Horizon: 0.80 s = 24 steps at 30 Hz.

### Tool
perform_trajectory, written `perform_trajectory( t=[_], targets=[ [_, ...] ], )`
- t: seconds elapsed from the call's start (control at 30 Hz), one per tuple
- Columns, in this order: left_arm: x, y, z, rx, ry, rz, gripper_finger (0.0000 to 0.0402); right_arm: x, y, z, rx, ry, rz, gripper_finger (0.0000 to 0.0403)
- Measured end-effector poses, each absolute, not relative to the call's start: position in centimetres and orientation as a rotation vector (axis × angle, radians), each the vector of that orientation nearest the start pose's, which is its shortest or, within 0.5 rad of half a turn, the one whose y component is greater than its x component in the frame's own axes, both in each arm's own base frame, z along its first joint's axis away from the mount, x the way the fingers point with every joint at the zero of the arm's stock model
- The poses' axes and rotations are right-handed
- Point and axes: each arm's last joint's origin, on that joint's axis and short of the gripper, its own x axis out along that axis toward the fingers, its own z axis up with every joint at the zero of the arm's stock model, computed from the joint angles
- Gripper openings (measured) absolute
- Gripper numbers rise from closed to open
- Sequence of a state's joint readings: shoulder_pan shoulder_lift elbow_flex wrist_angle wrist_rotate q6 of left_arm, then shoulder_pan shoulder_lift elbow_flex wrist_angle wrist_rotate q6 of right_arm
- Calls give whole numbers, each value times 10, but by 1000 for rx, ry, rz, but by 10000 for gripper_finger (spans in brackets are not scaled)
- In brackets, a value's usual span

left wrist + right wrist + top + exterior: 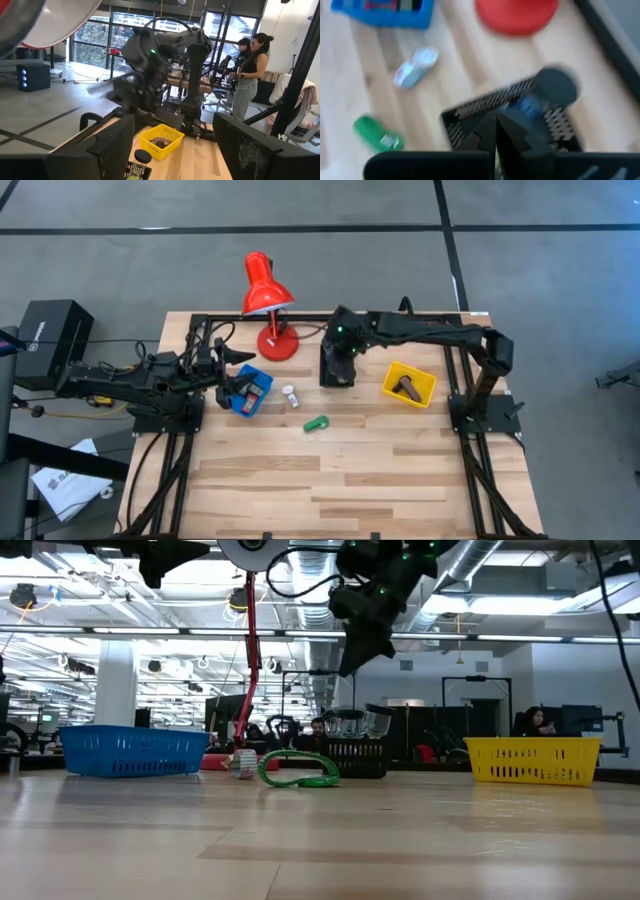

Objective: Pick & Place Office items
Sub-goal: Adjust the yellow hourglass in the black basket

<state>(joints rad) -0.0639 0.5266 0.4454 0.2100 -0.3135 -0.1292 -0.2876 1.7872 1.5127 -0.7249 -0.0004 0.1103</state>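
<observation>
My right gripper (337,370) (496,124) hangs shut above the black bin (338,376) (512,117), nothing showing between its fingers. In that bin lie a black round disc (555,86) and something blue (530,107). A white tube (290,395) (416,67) and a green item (316,423) (372,134) lie on the table left of the bin. A brown block (406,387) lies in the yellow bin (424,396). My left gripper (236,380) (175,142) waits open and level beside the blue bin (252,392), which holds small items.
A red desk lamp (266,288) stands on its round base (277,342) at the far edge, between the blue and black bins. Bare wooden table stretches toward the near edge. People stand in the room beyond the table.
</observation>
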Motion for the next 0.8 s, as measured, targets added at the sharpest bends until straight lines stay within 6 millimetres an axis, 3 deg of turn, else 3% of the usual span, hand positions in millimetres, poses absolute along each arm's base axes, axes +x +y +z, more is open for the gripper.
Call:
perform_trajectory(
  t=[0.23,0.33,0.4,0.57,0.8],
  targets=[
    [140,0,286,-155,-121,243,264,359,-148,275,249,892,-397,0],
    [144,0,283,-151,-104,243,264,364,-163,258,262,916,-411,0],
    [146,0,283,-140,-100,245,264,367,-168,242,260,957,-394,0],
    [149,-1,281,-99,-86,246,264,375,-175,228,270,953,-393,0],
    [149,-1,282,-99,-95,246,264,376,-174,225,295,954,-348,0]
  ],
)
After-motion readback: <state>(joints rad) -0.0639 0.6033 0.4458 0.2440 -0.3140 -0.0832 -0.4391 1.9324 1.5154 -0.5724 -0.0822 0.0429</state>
